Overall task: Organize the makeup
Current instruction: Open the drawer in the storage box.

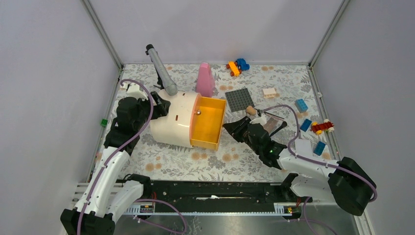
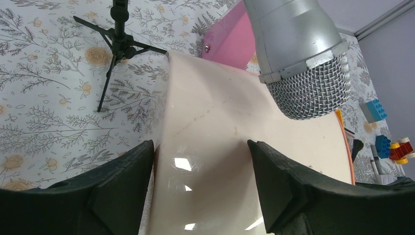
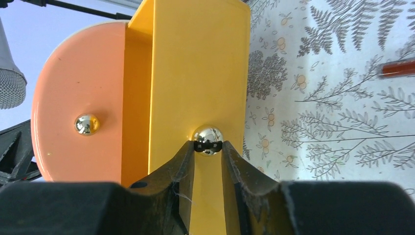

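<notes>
Black fingers (image 3: 171, 181) of the right gripper (image 3: 208, 148) are clenched on the gold ball knob (image 3: 207, 136) of the yellow drawer (image 3: 195, 63). The knob sits pinched between the two tips. The drawer stands pulled out of a rounded organizer whose peach front (image 3: 73, 83) carries a second gold knob (image 3: 86, 124).

The left gripper (image 2: 200, 147) is at the organizer's cream shell (image 2: 220, 122). Its fingers (image 2: 122, 181) stand apart with the shell showing between them. One tip lies at the shell's edge and the other over its surface. Whether they squeeze it or only rest there cannot be told.

A silver microphone (image 2: 303, 54) hangs just above the shell, on a black tripod stand (image 2: 117, 44).

Outward from the drawer, the makeup lies on the floral table cover (image 1: 195, 161), to the right of the organizer and outside it. The peach egg-shaped sponge (image 1: 250, 110) sits just beside the right wrist and near the dark grey studded plate (image 1: 240, 100). A small pale tube (image 1: 303, 146) lies farther right among the blue bricks (image 1: 301, 105). A thin orange-red stick (image 3: 399, 68) shows at the edge of the right wrist view, too cropped to name.

The tall pink cone-shaped bottle (image 1: 205, 81) stands behind the drawer.
</notes>
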Available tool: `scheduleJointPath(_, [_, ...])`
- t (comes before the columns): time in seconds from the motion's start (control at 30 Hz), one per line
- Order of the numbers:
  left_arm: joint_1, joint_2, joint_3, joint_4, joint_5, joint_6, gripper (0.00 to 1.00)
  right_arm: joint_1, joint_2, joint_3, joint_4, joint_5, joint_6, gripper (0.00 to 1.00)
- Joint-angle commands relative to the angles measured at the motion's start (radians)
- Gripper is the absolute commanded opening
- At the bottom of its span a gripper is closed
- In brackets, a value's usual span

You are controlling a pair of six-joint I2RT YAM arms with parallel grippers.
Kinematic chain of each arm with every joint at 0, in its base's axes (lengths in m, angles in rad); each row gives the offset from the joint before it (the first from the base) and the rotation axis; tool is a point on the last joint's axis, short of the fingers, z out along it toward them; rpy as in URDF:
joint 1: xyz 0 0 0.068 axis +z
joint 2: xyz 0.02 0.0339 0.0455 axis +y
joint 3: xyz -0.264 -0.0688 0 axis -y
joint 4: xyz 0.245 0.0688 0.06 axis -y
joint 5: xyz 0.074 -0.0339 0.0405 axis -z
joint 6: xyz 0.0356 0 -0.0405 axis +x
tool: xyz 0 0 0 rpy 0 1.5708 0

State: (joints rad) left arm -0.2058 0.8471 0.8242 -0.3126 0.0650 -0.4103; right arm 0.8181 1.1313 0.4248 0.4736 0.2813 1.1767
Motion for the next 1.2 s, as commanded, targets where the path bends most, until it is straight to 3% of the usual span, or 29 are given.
scheduleJointPath(0.0, [0.0, 0.035, -0.045, -0.174, 0.008, 0.042, 0.72, 0.0, -0.048, -0.013, -0.069, 0.125, -0.033, 0.22])
scheduleJointPath(0.13, [0.0, 0.034, -0.045, -0.174, 0.007, 0.042, 0.72, -0.002, -0.081, -0.009, -0.118, 0.157, -0.05, 0.29])
scheduleJointPath(0.27, [0.0, 0.039, -0.044, -0.174, 0.011, 0.042, 0.72, -0.002, -0.117, 0.0, -0.182, 0.197, -0.06, 0.56])
scheduleJointPath(0.33, [0.0, 0.038, -0.043, -0.174, 0.011, 0.042, 0.73, -0.002, -0.139, 0.002, -0.211, 0.22, -0.073, 0.63])
scheduleJointPath(0.57, [0.001, 0.035, -0.042, -0.175, 0.005, 0.042, 0.73, -0.004, -0.177, 0.118, -0.369, 0.264, -0.249, 0.65])
scheduleJointPath(0.67, [0.001, 0.034, -0.042, -0.177, 0.0, 0.042, 0.73, -0.004, -0.131, 0.223, -0.453, 0.241, -0.363, 0.67])
scheduleJointPath(0.93, [0.002, 0.033, -0.04, -0.18, -0.007, 0.042, 0.74, -0.004, -0.046, 0.407, -0.607, 0.2, -0.546, 0.85])
scheduleJointPath(1.17, [0.006, 0.033, -0.039, -0.18, -0.005, 0.042, 0.74, -0.004, 0.126, 0.688, -0.746, 0.13, -0.688, 0.84])
